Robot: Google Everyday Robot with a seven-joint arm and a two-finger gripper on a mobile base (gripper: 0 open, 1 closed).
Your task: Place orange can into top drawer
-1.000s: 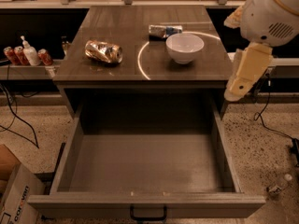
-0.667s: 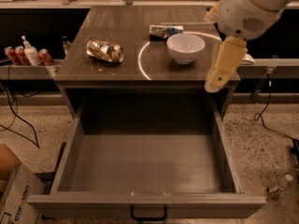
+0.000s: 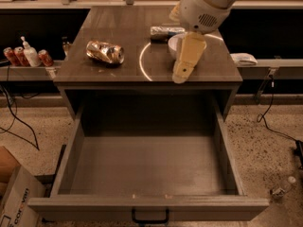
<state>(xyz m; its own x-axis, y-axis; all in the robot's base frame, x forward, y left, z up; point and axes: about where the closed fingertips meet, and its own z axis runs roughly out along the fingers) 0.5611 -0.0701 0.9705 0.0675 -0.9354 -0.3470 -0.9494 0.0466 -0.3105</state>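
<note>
The orange can [image 3: 105, 52] lies on its side on the left part of the cabinet top [image 3: 118, 22], crumpled and shiny. The top drawer [image 3: 147, 164] is pulled wide open below, and its inside is bare; its black handle [image 3: 149, 218] shows at the bottom edge. My gripper [image 3: 181, 74] hangs down from the white arm [image 3: 206, 4] over the front right part of the cabinet top, well to the right of the orange can and apart from it. It holds nothing that I can see.
A white bowl [image 3: 173, 43] sits partly hidden behind the arm, with a silver-and-blue can [image 3: 165, 31] behind it. Small red cans [image 3: 14, 56] and a pump bottle [image 3: 30, 54] stand on the left shelf. A cardboard box [image 3: 12, 200] is at the lower left; cables lie on the floor.
The arm has swung left from beyond the cabinet's right edge to above the cabinet top, now covering part of the bowl. The orange can and drawer have not moved.
</note>
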